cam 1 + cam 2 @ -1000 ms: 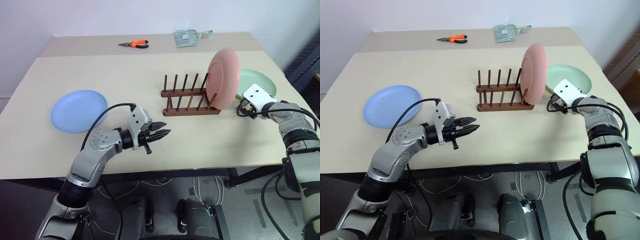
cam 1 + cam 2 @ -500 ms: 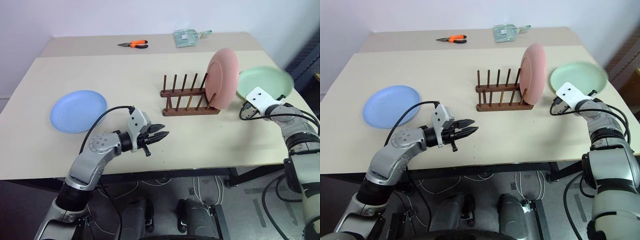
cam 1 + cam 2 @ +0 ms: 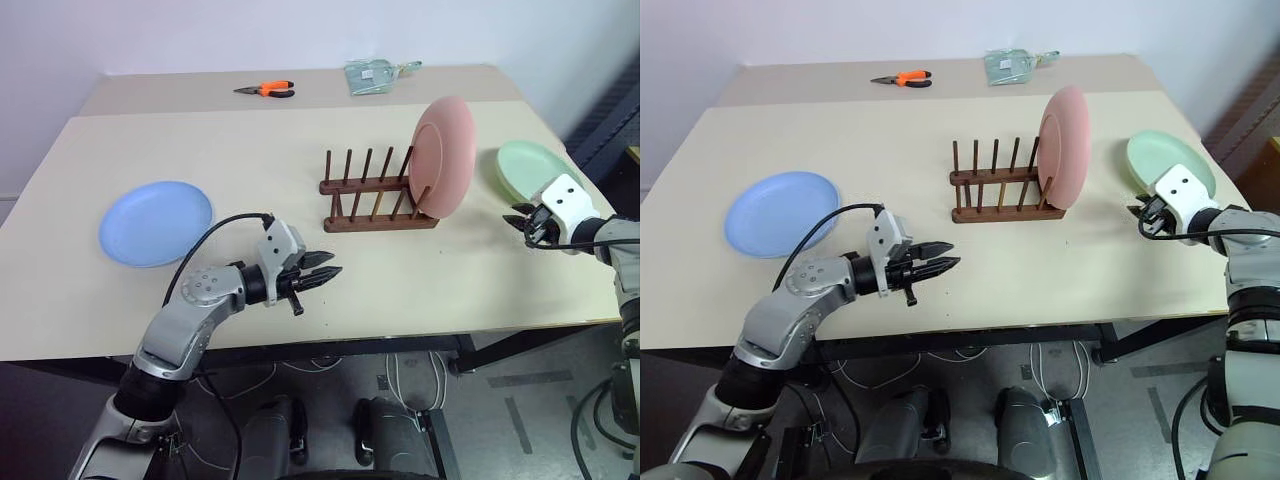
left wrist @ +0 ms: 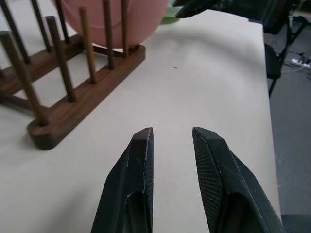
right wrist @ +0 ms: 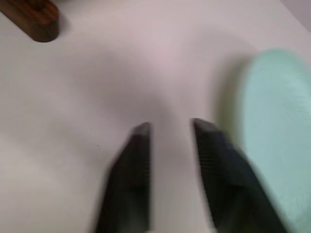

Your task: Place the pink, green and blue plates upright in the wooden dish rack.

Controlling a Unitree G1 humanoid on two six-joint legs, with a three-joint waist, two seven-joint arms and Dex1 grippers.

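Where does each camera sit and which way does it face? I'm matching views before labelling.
Left and right eye views: on the head, looking down over the table at the wooden dish rack, pink plate and blue plate; both arms show.
Left wrist view: along the open left gripper, toward rack and pink plate.
Right wrist view: along the open right gripper, beside the green plate.
All share the rack.

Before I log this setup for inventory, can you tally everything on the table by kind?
Plates: 3, pink, green, blue
Wooden dish rack: 1
Orange-handled pliers: 1
Clear packet: 1
Total: 6
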